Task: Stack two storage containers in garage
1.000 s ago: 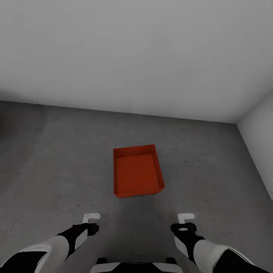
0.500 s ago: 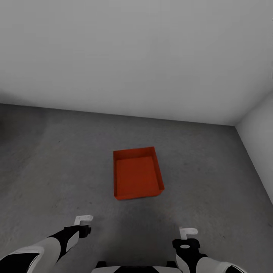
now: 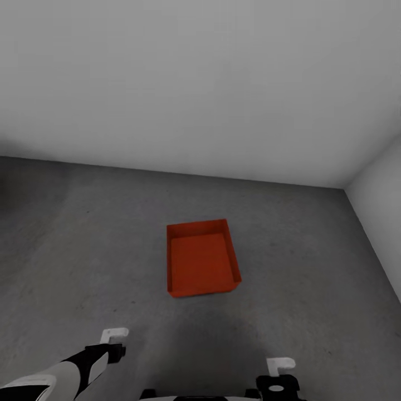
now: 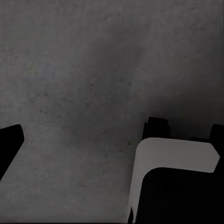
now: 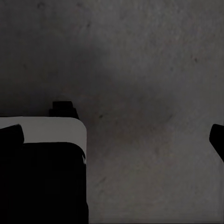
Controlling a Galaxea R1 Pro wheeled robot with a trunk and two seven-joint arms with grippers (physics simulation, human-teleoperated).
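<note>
One orange-red storage container (image 3: 201, 260) sits lidless and empty on the dark grey garage floor (image 3: 83, 250), a little way out from the white back wall. My left gripper (image 3: 114, 336) hangs low at the left, well short of the container and to its left. My right gripper (image 3: 281, 365) hangs low at the right, also short of it. Both are open and hold nothing. In the left wrist view the left gripper (image 4: 112, 140) shows only bare concrete between its spread fingers. The right gripper (image 5: 114, 137) in the right wrist view shows the same.
A white back wall (image 3: 200, 83) and a side wall (image 3: 379, 217) meet in a corner at the far right. Concrete floor stretches around the container on all sides. Part of my white and black base (image 4: 172, 182) shows in both wrist views.
Both arms have drawn back toward my body and sunk lower in the head view. The container has stayed where it was on the floor.
</note>
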